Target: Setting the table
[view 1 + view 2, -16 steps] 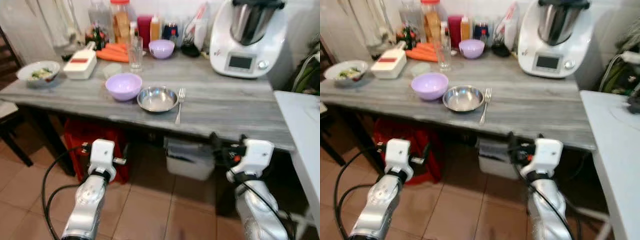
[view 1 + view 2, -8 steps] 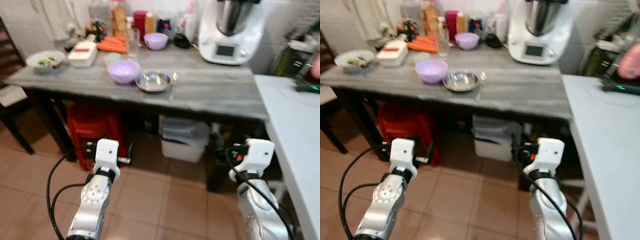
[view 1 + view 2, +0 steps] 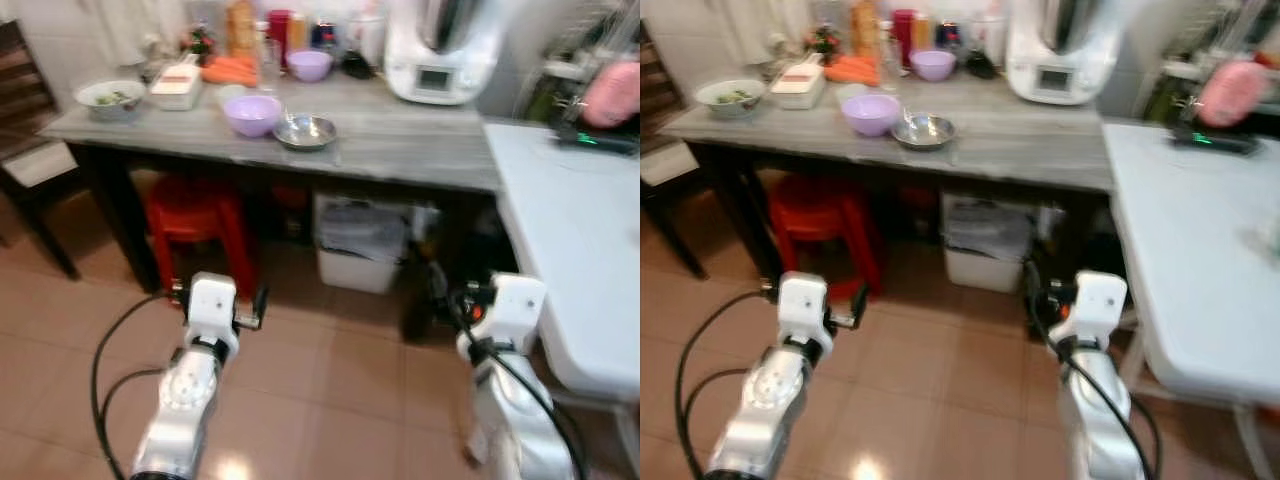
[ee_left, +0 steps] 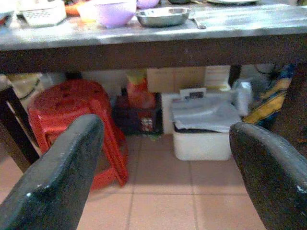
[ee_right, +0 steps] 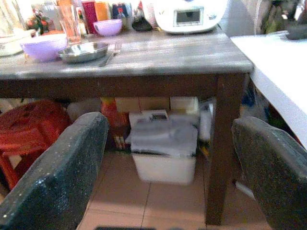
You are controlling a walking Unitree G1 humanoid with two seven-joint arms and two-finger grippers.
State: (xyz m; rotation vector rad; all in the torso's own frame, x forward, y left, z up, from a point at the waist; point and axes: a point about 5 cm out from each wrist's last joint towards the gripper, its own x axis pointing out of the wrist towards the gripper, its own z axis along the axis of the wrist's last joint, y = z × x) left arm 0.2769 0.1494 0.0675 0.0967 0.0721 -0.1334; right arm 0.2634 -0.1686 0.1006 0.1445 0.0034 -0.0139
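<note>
Two grippers at about table height, fingers spread, empty — left gripper (image 4: 163,172), right gripper (image 5: 168,167). Upper left on grey wooden table (image 3: 420,150): shiny steel bowl (image 3: 307,131) beside lilac plastic bowl (image 3: 251,113) — fork (image 5: 111,52) alongside.

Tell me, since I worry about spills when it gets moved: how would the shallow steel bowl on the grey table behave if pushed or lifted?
The shallow steel bowl looks thin and rigid, so probably light. Its polished metal would likely slide easily on the grey wooden table and might slip between fingers. The fork lying close beside it could get knocked along.
</note>
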